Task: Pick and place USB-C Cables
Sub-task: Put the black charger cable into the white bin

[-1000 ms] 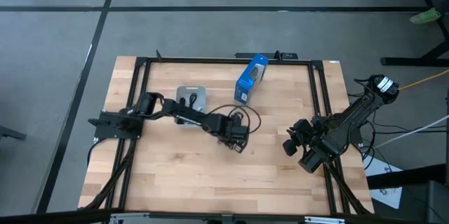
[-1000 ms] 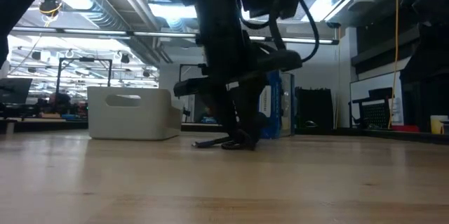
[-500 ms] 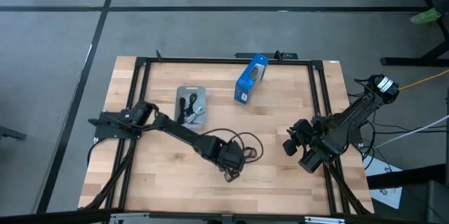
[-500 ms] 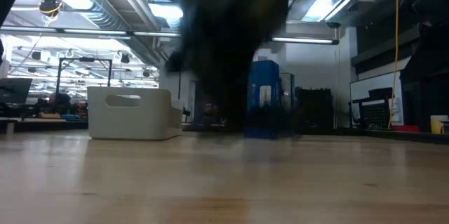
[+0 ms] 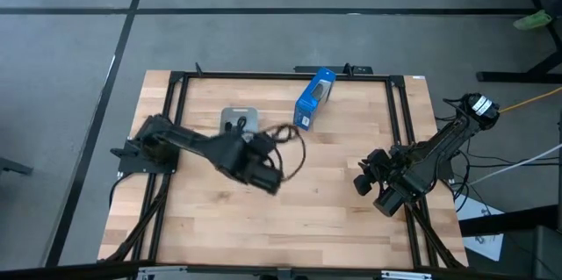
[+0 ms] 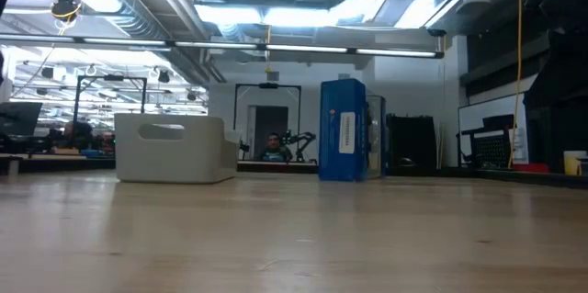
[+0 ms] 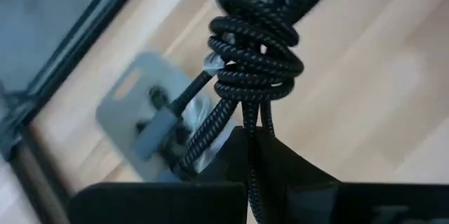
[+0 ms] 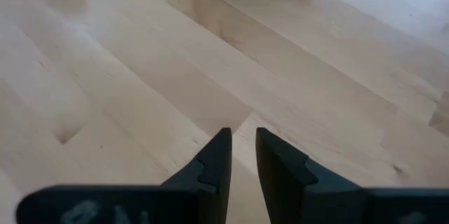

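Note:
My left gripper point(image 5: 261, 173) hangs above the table, just on the near side of the grey tray point(image 5: 239, 117), and is shut on a black braided USB-C cable bundle point(image 7: 256, 48). In the left wrist view the tray point(image 7: 123, 97) lies below the bundle with other cables point(image 7: 160, 122) inside it. The low view shows the tray point(image 6: 170, 151) standing on the table and only the arm's dark underside at the picture's top. My right gripper point(image 8: 243, 140) waits over bare wood near the table's right edge point(image 5: 364, 181), its fingers a narrow gap apart. My left gripper pinches the black bundle between its two fingers by the strands point(image 7: 251, 122) just outside its knotted wrap. The bundle is lifted clear of the table and stands out past the fingertips, over the tray. The pads' own contact is hidden by the fingers.
A blue box point(image 5: 314, 98) stands upright near the far edge, to the right of the tray, and also shows in the low view point(image 6: 343, 129). A black frame rail point(image 5: 281, 75) runs around the tabletop. Bare wood stretches across the middle and near half.
My left gripper, down at the table's middle a second ago, swung toward the near edge, then rose and came back left and far toward the tray. The black bundle has been lifted clear of the table. The arm has risen to the top of the low view.

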